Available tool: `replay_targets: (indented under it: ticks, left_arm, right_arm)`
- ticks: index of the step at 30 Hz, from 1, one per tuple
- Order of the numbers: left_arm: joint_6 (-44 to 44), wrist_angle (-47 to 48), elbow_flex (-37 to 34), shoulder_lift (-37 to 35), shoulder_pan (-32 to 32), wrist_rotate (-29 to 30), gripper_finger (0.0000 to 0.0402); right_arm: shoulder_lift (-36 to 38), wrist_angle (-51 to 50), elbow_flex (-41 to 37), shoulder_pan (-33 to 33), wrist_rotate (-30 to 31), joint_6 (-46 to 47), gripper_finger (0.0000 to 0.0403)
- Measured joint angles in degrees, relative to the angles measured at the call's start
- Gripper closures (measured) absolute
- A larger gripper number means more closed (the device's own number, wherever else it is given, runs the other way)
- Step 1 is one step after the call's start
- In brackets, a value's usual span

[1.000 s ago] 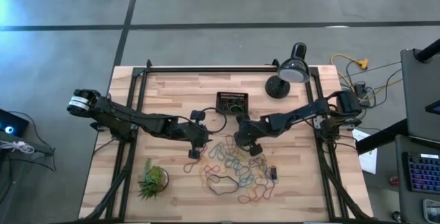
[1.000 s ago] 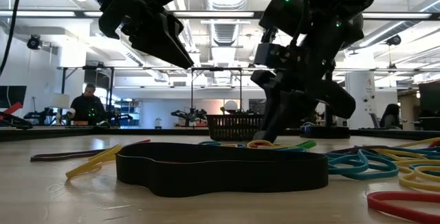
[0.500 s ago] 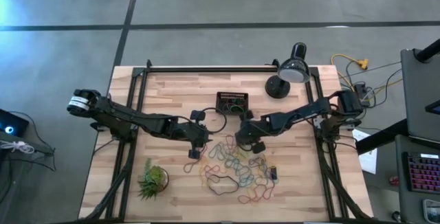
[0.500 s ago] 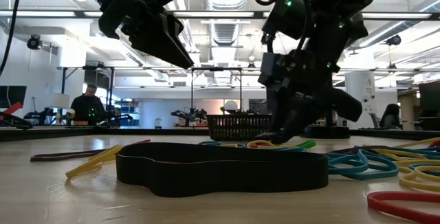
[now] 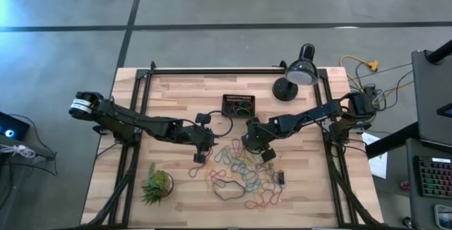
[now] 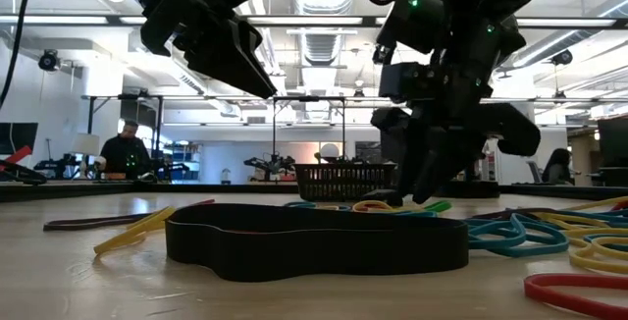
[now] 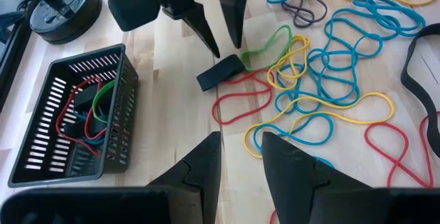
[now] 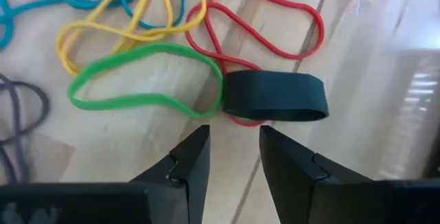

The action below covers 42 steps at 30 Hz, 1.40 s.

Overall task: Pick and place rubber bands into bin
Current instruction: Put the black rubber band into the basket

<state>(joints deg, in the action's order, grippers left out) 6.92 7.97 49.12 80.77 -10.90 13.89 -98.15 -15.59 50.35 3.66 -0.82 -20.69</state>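
Many coloured rubber bands (image 5: 244, 168) lie spread on the wooden table's near middle. The black slotted bin (image 5: 238, 105) stands behind them with a few bands inside (image 7: 86, 110). My right gripper (image 8: 234, 157) points steeply down, open. It hangs just over a short wide black band (image 8: 275, 95) that lies on a red band (image 8: 268, 18), beside a green one (image 8: 144, 80). My left gripper (image 7: 240, 157) waits open and raised, to the left of the pile (image 5: 199, 156).
A black desk lamp (image 5: 296, 78) stands at the far right and a spiky green plant (image 5: 157, 184) at the near left. A large black band (image 6: 314, 241) lies toward the near edge. Bare wood (image 5: 176, 96) lies left of the bin.
My right gripper has tipped to point more steeply down over the black and green bands, and its fingers have spread apart. It has shifted slightly to the right. The bands have not moved.
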Motion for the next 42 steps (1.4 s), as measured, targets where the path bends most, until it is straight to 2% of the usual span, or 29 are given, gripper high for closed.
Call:
replay_targets:
  ticks: [4, 27, 35, 42]
  left_arm:
    - [0.0, 0.0, 0.0, 0.0, 0.0, 0.0, 0.0311]
    - [0.0, -0.3, 0.0, 0.0, 0.0, 0.0, 0.0311]
    - [-0.3, -0.2, 0.0, 0.0, 0.0, 0.0, 0.0311]
    - [-0.3, -0.2, 0.0, 0.0, 0.0, 0.0, 0.0311]
  right_arm:
    - [0.0, 1.5, 0.0, 0.1, -1.8, 0.8, 0.028]
    - [-0.4, 4.8, -0.2, 0.1, -2.2, 3.7, 0.0294]
    - [-0.4, 1.3, -0.3, -0.1, 0.9, 5.5, 0.0297]
    - [-0.4, 2.8, -0.3, -0.3, 0.4, 5.7, 0.0298]
